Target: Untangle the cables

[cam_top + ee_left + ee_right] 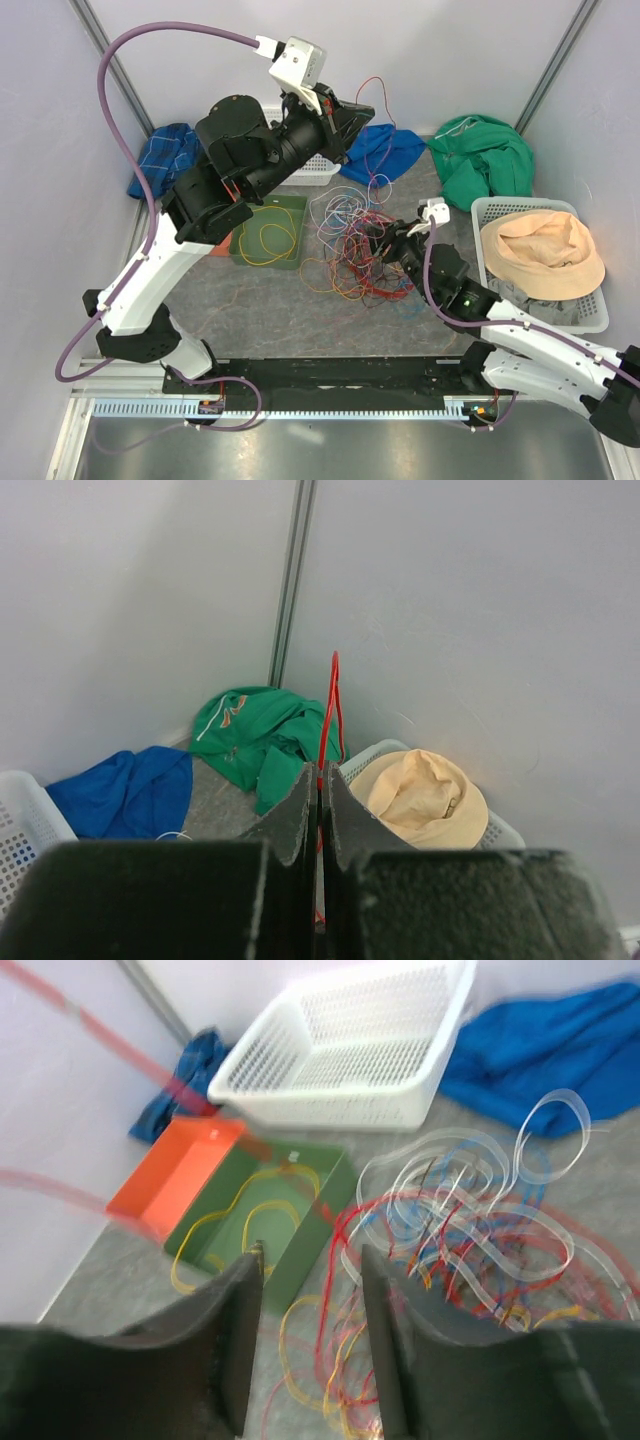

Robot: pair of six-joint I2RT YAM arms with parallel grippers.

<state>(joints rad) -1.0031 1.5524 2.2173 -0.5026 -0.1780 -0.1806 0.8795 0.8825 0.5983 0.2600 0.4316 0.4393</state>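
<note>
Top view: the cables (350, 250) lie in a loose heap mid-counter (270, 310), with bare grey surface on the near side and pale walls (440, 50) closing the far corners. Left of the heap, a green tray (300, 230) holds a looped yellow cable (272, 238). A basket (478, 215) at the right edge holds a tan hat (545, 255)

Left wrist: the left fingers (305, 815) are closed on a red cable (328, 705), up off the counter

Right wrist: blurred; the right fingers (240, 1320) stand apart over the heap, clamping nothing
</note>
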